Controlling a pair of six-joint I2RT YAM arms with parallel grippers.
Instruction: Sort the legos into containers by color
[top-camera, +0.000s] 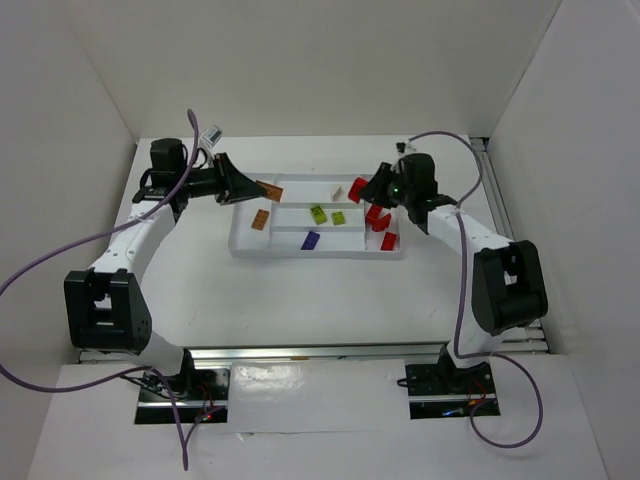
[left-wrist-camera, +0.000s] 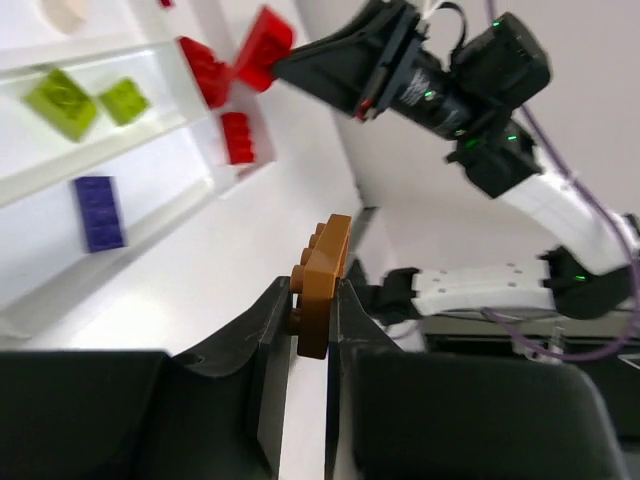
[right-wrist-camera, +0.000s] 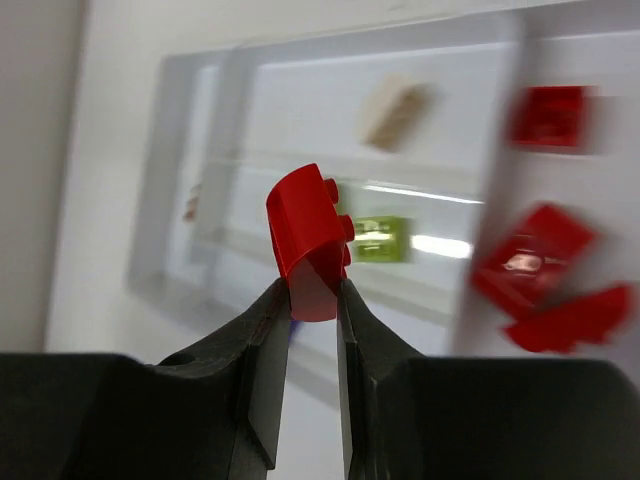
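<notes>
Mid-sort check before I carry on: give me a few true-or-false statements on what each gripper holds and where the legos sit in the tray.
1. The left gripper is shut on an orange-brown lego. True.
2. The right gripper is open and empty. False: it is shut on a red lego.
3. Two lime green legos share one middle slot of the tray. True.
4. The blue-purple lego lies outside the tray. False: it lies in the tray's nearest long slot.
5. The loose red legos sit in the tray's left end section. False: they sit in the right end section.
</notes>
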